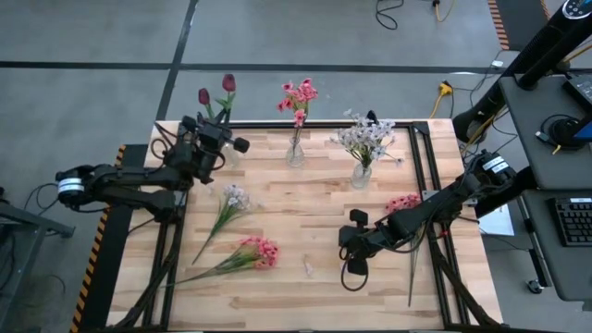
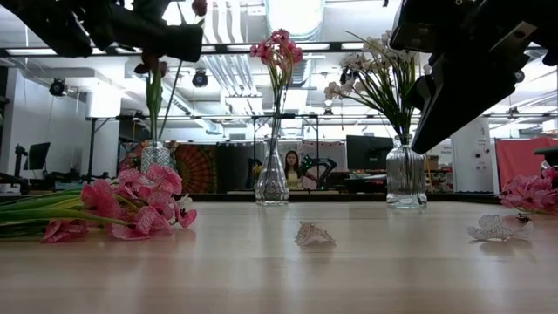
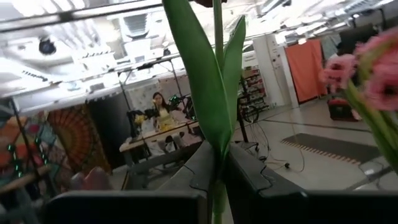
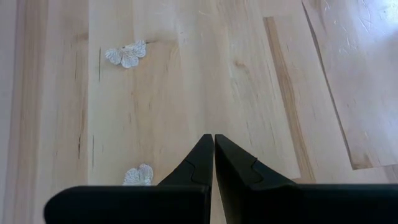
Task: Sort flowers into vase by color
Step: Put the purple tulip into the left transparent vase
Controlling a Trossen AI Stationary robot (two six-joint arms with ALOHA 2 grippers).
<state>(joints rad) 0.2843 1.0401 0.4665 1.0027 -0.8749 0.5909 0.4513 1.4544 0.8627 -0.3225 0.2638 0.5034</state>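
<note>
left claw [image 3: 214, 180] pinching tulip stem [image 3: 217, 124], stem upright, over left vase [image 2: 155, 155] | right claw [image 4: 213, 168] pressed together, empty, mid-table | loose pink flowers [image 1: 257, 252] nearer left arm

- We can't read any text, label, brand, number or sign in any view.
- We see striped tape on the floor around the table [image 1: 305, 231].

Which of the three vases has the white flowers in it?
The vase nearest the right arm. It holds the white spray; the middle one holds pink, the left one dark red.
</note>
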